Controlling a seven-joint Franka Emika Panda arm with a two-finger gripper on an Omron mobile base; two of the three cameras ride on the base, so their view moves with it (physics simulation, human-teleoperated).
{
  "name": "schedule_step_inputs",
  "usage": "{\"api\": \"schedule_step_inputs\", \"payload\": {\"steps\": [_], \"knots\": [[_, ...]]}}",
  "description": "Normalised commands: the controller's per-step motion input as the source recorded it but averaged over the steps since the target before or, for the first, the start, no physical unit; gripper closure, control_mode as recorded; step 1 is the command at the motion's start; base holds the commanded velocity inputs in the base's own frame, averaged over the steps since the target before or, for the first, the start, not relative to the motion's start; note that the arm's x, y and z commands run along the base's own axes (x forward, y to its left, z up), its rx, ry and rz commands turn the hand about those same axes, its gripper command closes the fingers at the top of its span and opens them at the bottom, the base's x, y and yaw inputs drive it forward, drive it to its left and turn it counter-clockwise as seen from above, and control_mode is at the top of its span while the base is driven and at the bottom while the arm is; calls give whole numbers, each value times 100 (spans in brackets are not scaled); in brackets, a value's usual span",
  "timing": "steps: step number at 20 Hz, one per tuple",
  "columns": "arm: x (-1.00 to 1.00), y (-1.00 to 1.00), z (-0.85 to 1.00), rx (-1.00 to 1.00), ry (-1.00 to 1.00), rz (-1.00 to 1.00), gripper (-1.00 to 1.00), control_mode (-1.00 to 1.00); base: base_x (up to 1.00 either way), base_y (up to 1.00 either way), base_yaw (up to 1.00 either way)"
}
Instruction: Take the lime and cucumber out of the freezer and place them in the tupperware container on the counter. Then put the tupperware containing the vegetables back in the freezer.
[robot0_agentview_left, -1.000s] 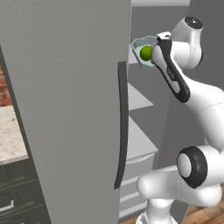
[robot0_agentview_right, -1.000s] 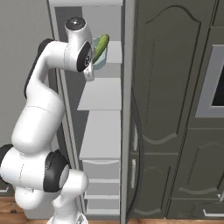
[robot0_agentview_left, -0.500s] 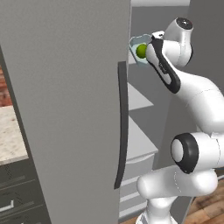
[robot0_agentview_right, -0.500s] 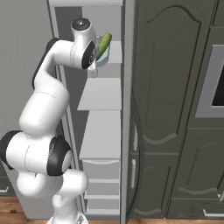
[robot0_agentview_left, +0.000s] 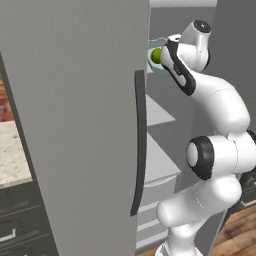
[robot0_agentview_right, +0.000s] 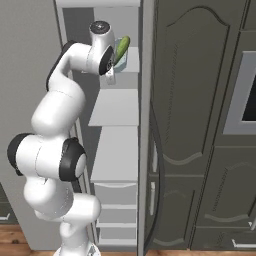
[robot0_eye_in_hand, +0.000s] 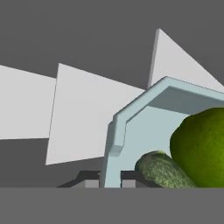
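- The step in hand appears to be the last one: returning the loaded tupperware container (robot0_eye_in_hand: 131, 131) to the freezer (robot0_agentview_left: 75, 125).
- The hand (robot0_eye_in_hand: 109, 181) pinches the container's rim: in the hand view the pale blue wall rises straight up from between the two dark fingertips, which are drawn in close on it.
- The lime (robot0_eye_in_hand: 201, 148) and the cucumber (robot0_eye_in_hand: 162, 170) both lie inside the container, the cucumber low against the container's floor and the lime just beside it, touching or nearly so.
- In the left base view the container (robot0_agentview_left: 157, 55) sits at the hand end of the arm, high up and just past the edge of the freezer's open door, with the lime (robot0_agentview_left: 156, 55) showing green within it.
- In the right base view the cucumber (robot0_agentview_right: 121, 48) pokes up tilted out of the container (robot0_agentview_right: 127, 60), level with the freezer's top shelf (robot0_agentview_right: 117, 107) region, above the lower pale shelves.
- Whether the container already rests on a freezer shelf or is carried just above one cannot be told.
- The next move likely calls for easing the container deeper into the freezer, keeping it level so neither vegetable rolls out, setting it flat on the shelf, then spreading the fingers and backing the hand out clear of the door.
- The surface (robot0_agentview_left: 12, 150) shows as a beige strip left of the freezer door.
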Motion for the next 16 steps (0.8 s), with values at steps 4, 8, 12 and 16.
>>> {"api": "schedule_step_inputs", "payload": {"steps": [4, 8, 12, 16], "knots": [[43, 0, 0, 0, 0, 3, 100, -100, 0, 0, 0], [38, 0, 0, 0, 0, 3, 100, -100, 0, 0, 0], [38, 0, 0, 0, 0, 3, 100, -100, 0, 0, 0], [31, 0, -2, 0, 0, 2, 100, -100, 0, 0, 0]]}}
